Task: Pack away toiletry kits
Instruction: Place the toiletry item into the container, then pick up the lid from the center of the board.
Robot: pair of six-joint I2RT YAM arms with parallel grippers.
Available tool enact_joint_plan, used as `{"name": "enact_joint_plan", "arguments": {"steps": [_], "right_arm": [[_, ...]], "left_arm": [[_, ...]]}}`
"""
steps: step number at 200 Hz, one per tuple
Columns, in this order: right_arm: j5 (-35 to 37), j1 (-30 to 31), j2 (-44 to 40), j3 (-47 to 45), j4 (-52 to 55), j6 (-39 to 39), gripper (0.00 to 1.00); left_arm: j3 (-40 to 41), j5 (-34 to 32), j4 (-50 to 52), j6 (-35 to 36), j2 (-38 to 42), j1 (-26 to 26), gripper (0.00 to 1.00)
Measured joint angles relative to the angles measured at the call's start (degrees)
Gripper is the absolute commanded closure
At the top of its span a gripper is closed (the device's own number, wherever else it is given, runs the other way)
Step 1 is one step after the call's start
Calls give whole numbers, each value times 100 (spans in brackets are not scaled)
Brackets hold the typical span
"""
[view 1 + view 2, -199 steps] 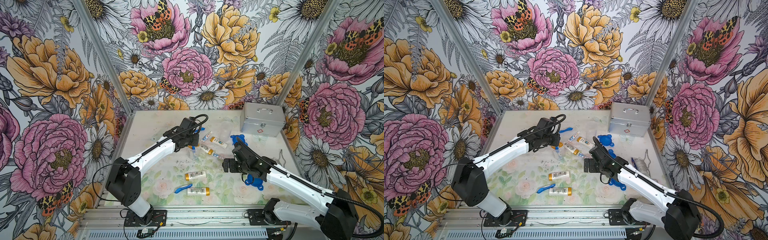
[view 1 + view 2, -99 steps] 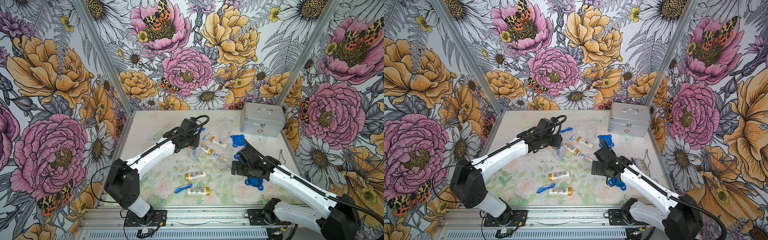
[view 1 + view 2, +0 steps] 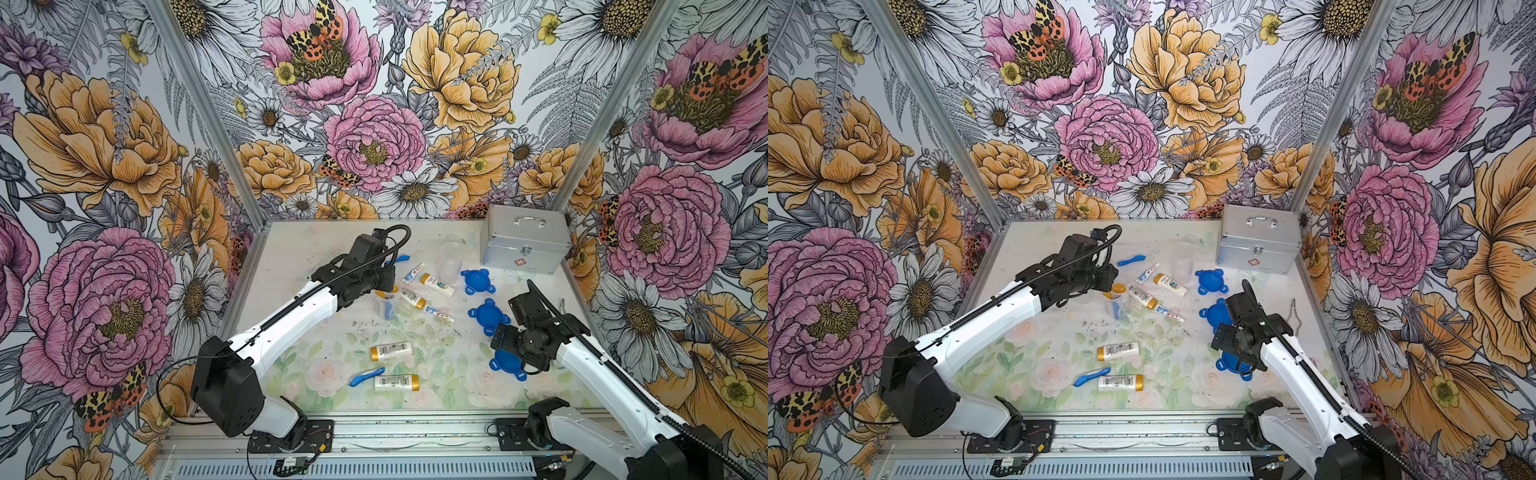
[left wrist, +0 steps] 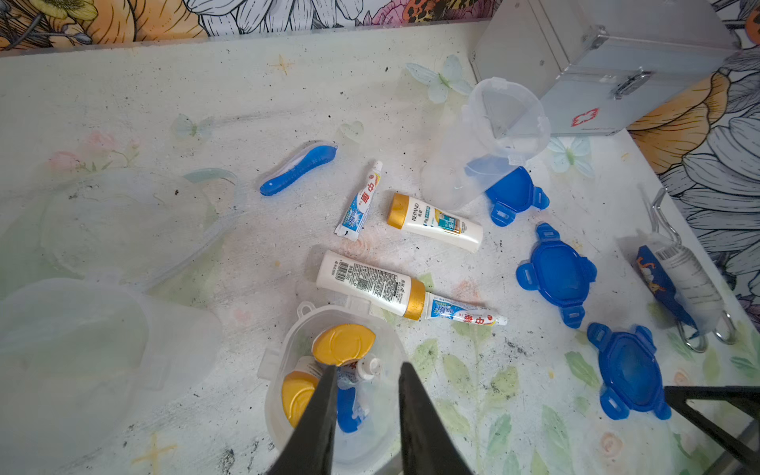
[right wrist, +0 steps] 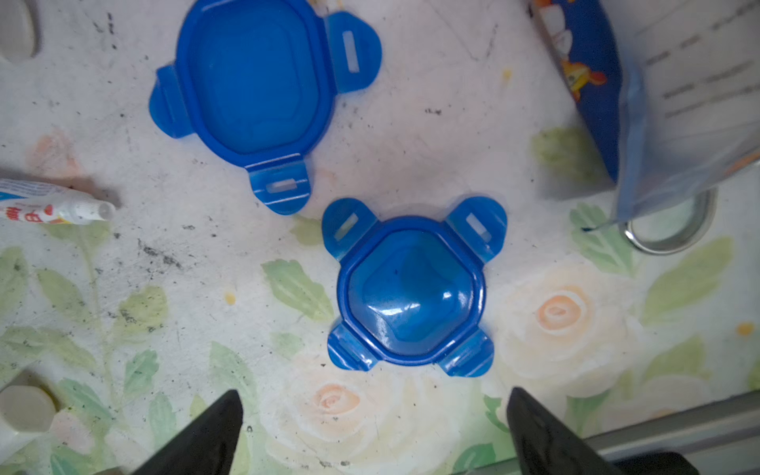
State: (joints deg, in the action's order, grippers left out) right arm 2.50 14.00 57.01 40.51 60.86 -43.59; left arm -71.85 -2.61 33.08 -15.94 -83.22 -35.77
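The right arm (image 3: 590, 370) has swung back to the right; the right jaws stand wide apart, empty, above the nearest blue lid (image 5: 411, 288). Farther in, the stretched left arm (image 3: 291, 320) points the left jaws, narrowly apart and gripping nothing, into a clear cup (image 4: 274, 364) holding gold-capped bottles (image 4: 343, 343). Other kit pieces lie loose on the tabletop (image 3: 307, 257); a silver case (image 3: 523, 245) stands by the floral wall (image 3: 374, 137).

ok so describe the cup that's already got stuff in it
Start at the silver case in the far corner, then find the left arm's tool mid-table. The clear cup right under it is the one: unlike the empty cup near the case, it has gold-capped bottles inside.
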Motion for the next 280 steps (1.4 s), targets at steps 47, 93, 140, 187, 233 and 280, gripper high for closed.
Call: {"name": "enact_joint_plan", "arguments": {"steps": [47,93,140,187,233,280], "right_arm": [[-87,-568,651,-94,-13,175,1],[-328,-914,1357,-173,-538,214,1],[-535,-920,1869,-219,-1128,275,0],[-424,-748,2050,-278,-1202,299,2],[-358,-343,2374,-37,-1226,310,17],[-317,-151,2352,-37,-1270,271,29]], "left_arm": [[39,184,0,-103,190,2,26],[94,382,-94,-144,291,35,2],[184,566,-208,-212,431,125,1],[501,776,-313,-382,660,564,2],[785,872,-348,-474,938,883,1],[1014,988,-358,-573,1233,1080,2]]}}
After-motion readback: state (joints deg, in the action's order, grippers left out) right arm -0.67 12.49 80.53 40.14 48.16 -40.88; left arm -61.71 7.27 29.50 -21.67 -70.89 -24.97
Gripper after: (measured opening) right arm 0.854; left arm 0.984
